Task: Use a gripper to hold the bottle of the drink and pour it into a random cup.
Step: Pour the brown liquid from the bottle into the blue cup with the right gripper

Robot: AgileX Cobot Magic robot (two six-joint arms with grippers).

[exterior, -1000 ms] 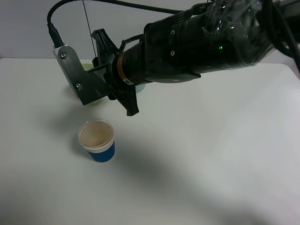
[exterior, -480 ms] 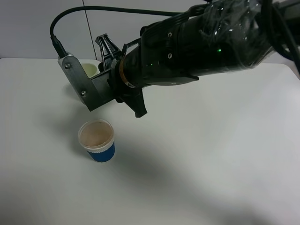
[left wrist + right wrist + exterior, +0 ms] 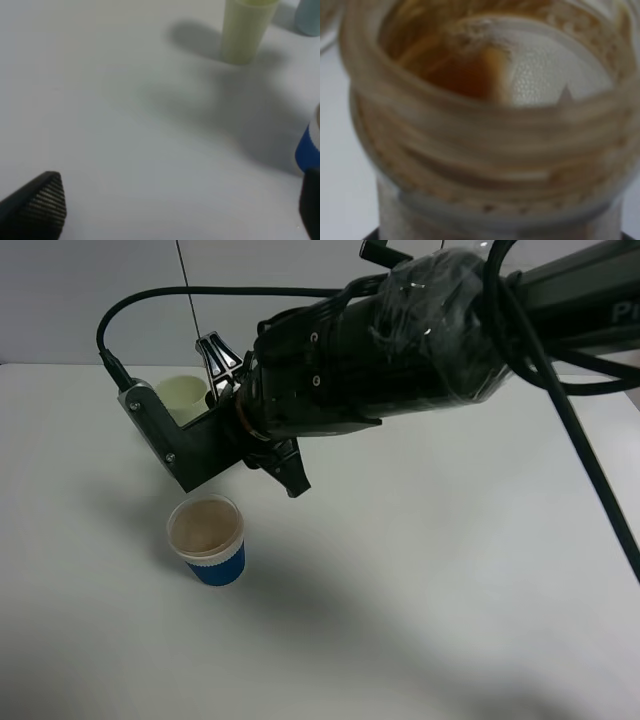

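White tabletop underlies the right pincer clenching a translucent capless bottle (brown liquid inside).

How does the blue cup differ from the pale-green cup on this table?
The blue cup is short, blue with a white upper band; the pale-green cup is taller, slimmer and one plain colour. The blue cup is brownish inside, the pale-green cup pale. In the high view the blue cup stands clear, while the pale-green cup is partly hidden behind the robot arm. Both stand upright on the white table, neither held.
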